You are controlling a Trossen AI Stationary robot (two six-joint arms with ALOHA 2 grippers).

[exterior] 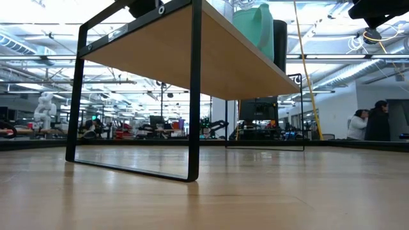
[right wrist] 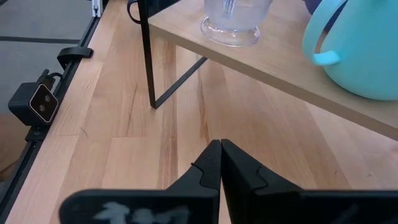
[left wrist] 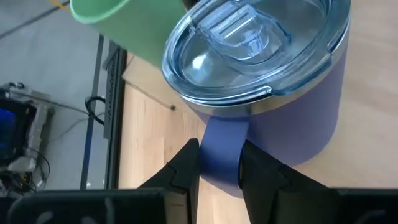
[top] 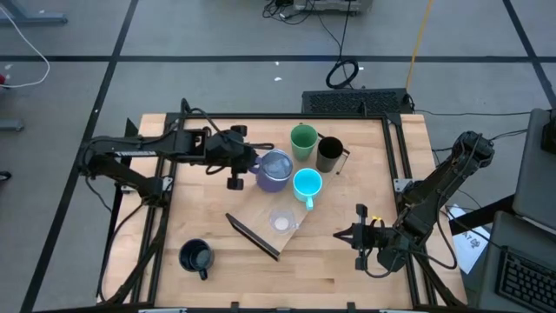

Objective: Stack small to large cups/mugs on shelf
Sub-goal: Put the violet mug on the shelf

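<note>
The light-wood shelf [top: 261, 209] stands slantwise on the table. On it are the green cup [top: 303, 142], the tall black mug [top: 329, 154], the cyan handled mug [top: 307, 184] and the tiny clear cup [top: 281, 223]. The purplish-grey mug [top: 275, 169], with a clear lid, is over the shelf's left side. My left gripper [top: 252, 163] is shut on its handle. The squat black mug [top: 196, 257] stands on the table at the near left. My right gripper [top: 340, 236] is shut and empty, well above the table right of the shelf. My left gripper pinches the purplish-grey mug's handle [left wrist: 221, 149] between its two fingers, one on each flat side. The fingers [left wrist: 186, 165] come slanting down from the table's left. The mug is upright with its lid up. Whether its base rests on the shelf, I cannot tell.
The shelf's black bracket leg [right wrist: 148, 56] stands ahead of my right gripper, with free tabletop under the board [exterior: 192, 57]. A black frame rims the table [top: 395, 165]. A small camera block [right wrist: 37, 102] sits at the table's edge. People stand in the room beyond [exterior: 367, 124].
</note>
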